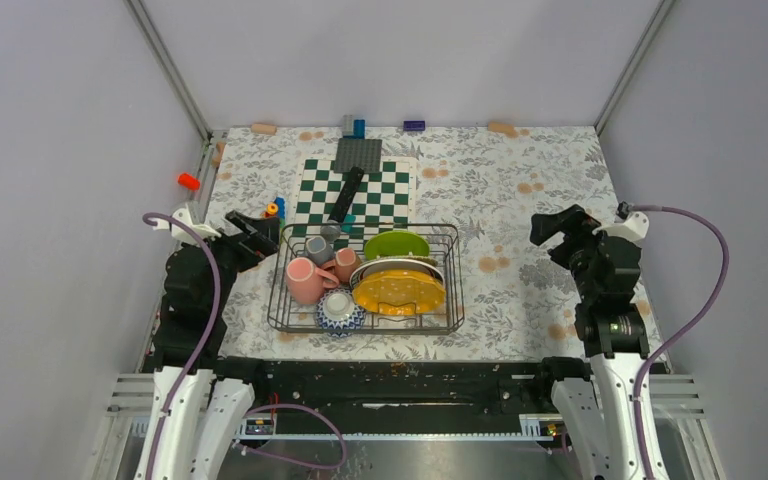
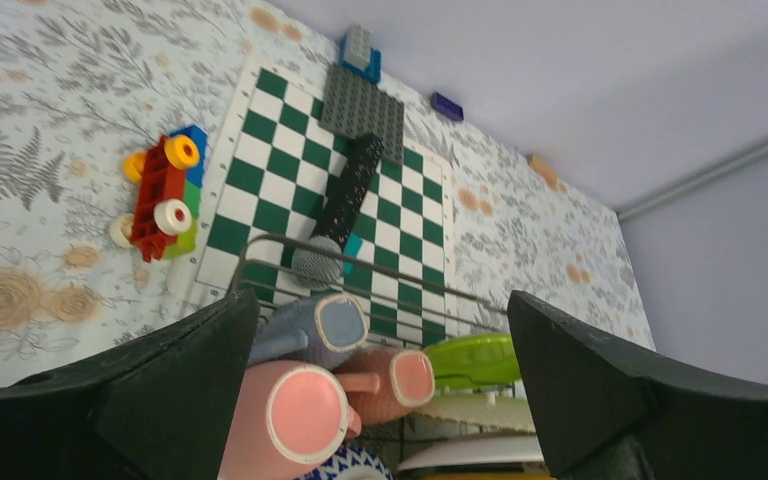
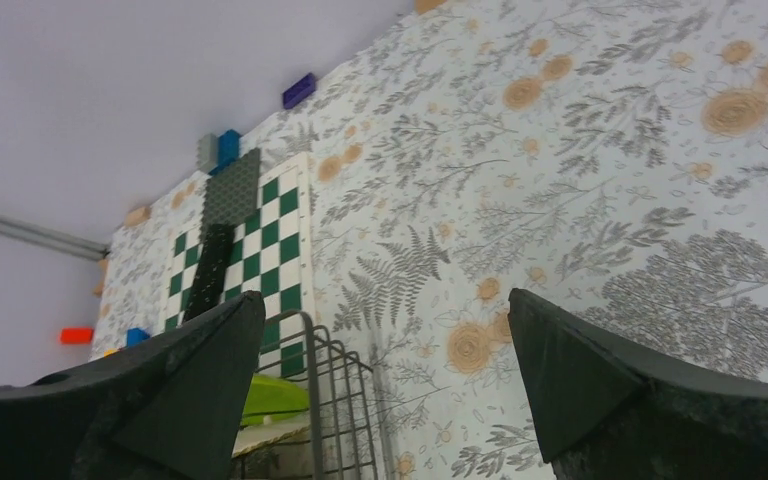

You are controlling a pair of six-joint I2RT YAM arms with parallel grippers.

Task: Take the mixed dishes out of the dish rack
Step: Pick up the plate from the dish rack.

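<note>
- dish rack (image 1: 457, 292): sits midway along the near edge of the table, a little back from it; long axis left to right, parallel to that edge; fully loaded, so unloading looks not yet begun. Light wire, so likely to slide or lift if a dish catches on a prong.
- patterned bowl (image 1: 340, 311): near-left corner of the rack, mouth down, crowded by the mug beside it; could be knocked if that mug rolls.
- yellow-orange plate (image 1: 398, 293): near-right part of the rack, leaning on edge, broad axis left to right, face tilted up toward the near edge.
- teal-rimmed white plate (image 1: 392, 266): tucked just behind it, close enough to be dragged along or clattered by an angled pull.
- pink mug (image 1: 305, 281) and salmon mug (image 1: 346, 265): upside down and tilted, left half of the rack, bases upward. Round walls, so apt to slip from a two-finger pinch.
- grey cup (image 1: 318, 248): far-left corner, also upside down, base upward.
- lime-green plate (image 1: 397, 244): far-right part, leaning like the others.
- left gripper (image 2: 380, 302): spread wide, holding nothing, just off the rack's far-left corner, aimed nearly level toward the board.
- right gripper (image 3: 385, 302): spread wide, empty, well apart from the rack, toward the right edge.
- checkered board (image 1: 400, 185): just beyond the far rim; liable to be pushed if the rack is shoved back.
</note>
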